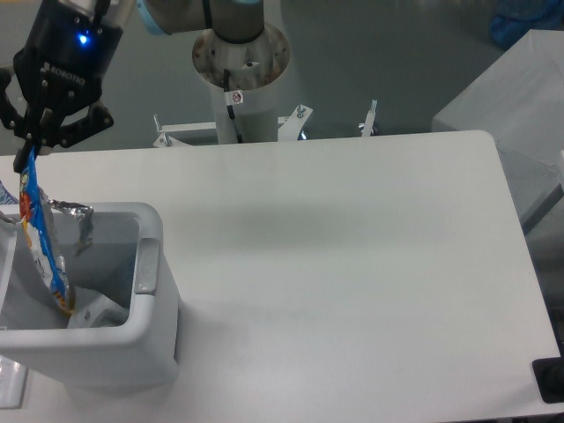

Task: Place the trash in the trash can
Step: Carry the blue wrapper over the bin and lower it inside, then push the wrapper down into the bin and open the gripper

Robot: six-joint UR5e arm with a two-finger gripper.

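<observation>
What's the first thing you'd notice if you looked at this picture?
Probably the black gripper at the top left, with its little blue light, pinching the top of a blue-and-orange snack packet. The packet dangles down into the big white trash can at the table's left edge, where something whitish already lies inside. The rest of the white table stretches off to the right.

A long blue-and-orange foil snack packet with a crinkled silver torn edge [40, 238] hangs nearly upright, its top end pinched high above the bin and its lower end dipping inside the opening of a boxy white plastic trash can with rounded corners and a thick rim [132, 339]. The can stands on the near left of the table, a whitish wrapper [99, 315] lying at its bottom.
</observation>
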